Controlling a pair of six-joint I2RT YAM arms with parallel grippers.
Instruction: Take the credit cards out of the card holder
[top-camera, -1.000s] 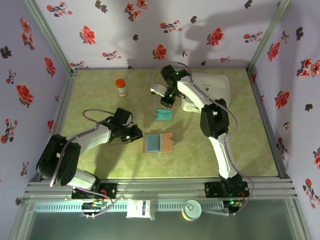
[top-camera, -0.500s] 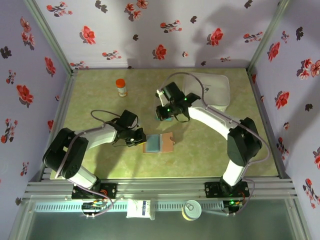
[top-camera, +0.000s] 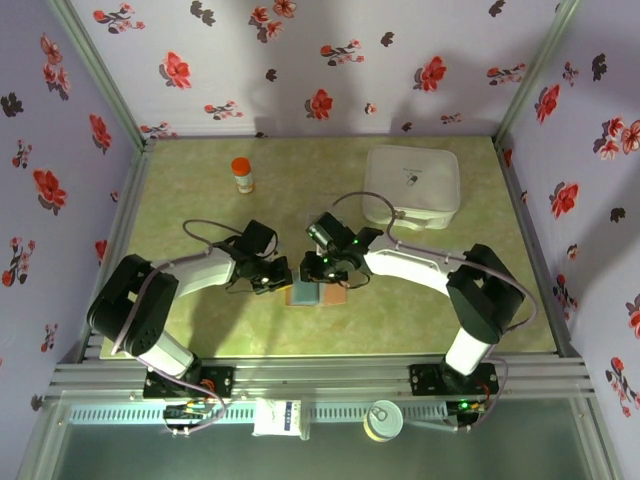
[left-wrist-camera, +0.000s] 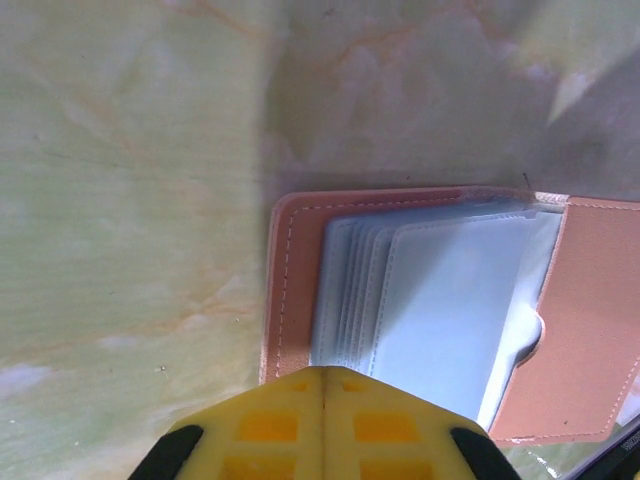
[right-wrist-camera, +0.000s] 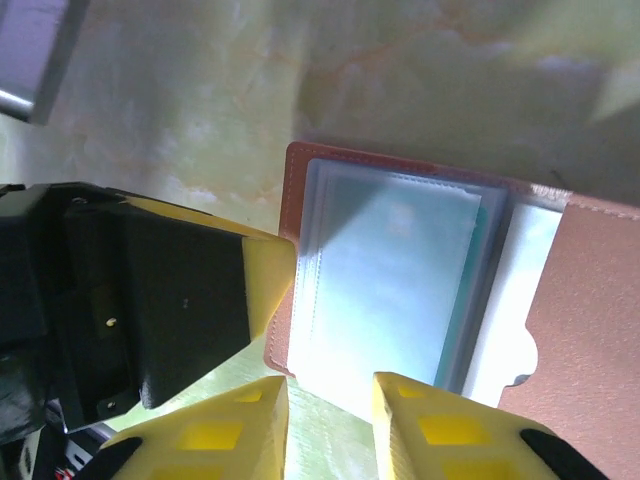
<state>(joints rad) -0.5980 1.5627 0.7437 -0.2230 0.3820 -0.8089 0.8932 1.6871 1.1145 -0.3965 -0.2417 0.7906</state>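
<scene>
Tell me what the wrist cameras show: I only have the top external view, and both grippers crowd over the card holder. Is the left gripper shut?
Observer: Yes. In the left wrist view the left gripper has its yellow fingers together with no gap, its tip over the brown rim of the open card holder.
Operator: Anything left in it?
Observer: The right wrist view shows the edge of a teal-blue card tucked in the clear sleeves.
Operator: And the other arm?
Observer: The right gripper has its fingers apart at the near edge of the sleeves, with nothing gripped between them.
</scene>
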